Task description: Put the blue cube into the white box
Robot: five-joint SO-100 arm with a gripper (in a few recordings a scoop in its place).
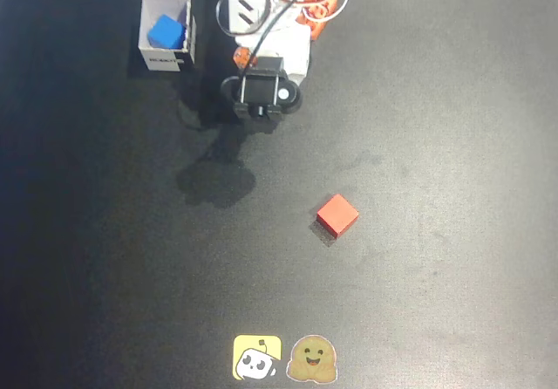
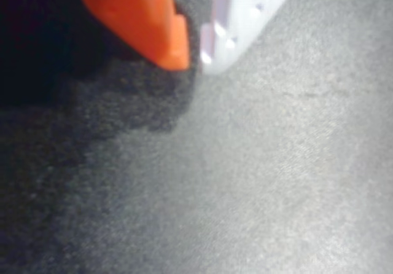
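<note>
Dark grey felt-like table [image 1: 453,101] under soft light, two cartoon stickers [image 1: 283,358] at its lower edge

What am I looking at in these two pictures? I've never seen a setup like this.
This is a small robot arm standing at the top edge of a dark table. One picture comes from a camera fixed above, looking straight down. The other comes from a camera riding on the arm's wrist, so it sees the gripper up close: an orange finger and a white finger, almost touching at their tips, with nothing between them, above the blurred table.

From above, you can see a white box left of the arm, with a blue cube already inside it. A red cube lies alone in the middle of the table. At the bottom edge are two stickers, one yellow with a little robot, one a smiling face.

The arm holds nothing.
</note>
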